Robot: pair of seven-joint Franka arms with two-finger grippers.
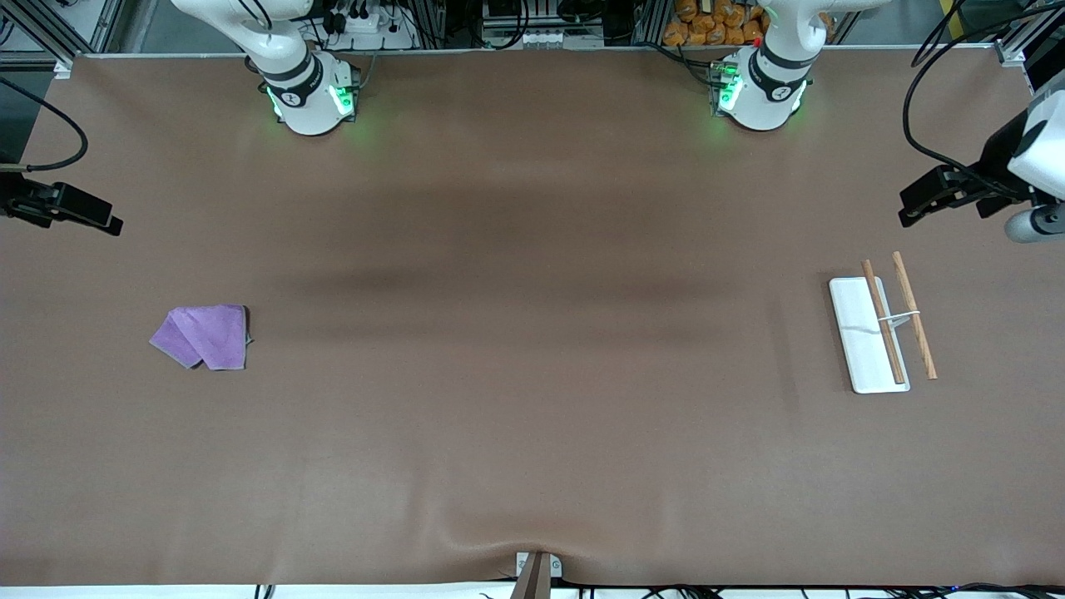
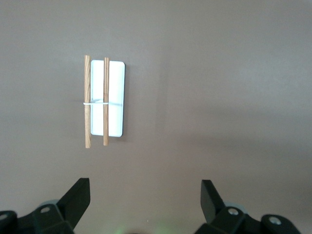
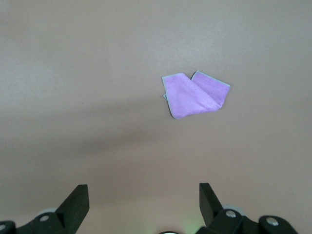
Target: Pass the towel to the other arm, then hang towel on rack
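The towel, a small purple cloth folded loosely over itself, lies flat on the brown worktop toward the right arm's end, touched by neither arm. The rack sits well apart from it, toward the left arm's end: a white rectangular base carrying two wooden rods side by side, joined near their middle by a thin white crosspiece; one rod runs over the base and the other past its edge, though how high the rods stand is hard to judge from above. The right gripper hangs in the air over the edge of the worktop at its own end, and its wrist view shows both black fingers spread wide with nothing between them and the towel on the surface below. The left gripper hangs over the worktop at the other end, near the rack; its fingers are likewise spread apart and empty, with the rack in sight beneath. Both arms' bases stand at the edge farthest from the front camera, lit green.
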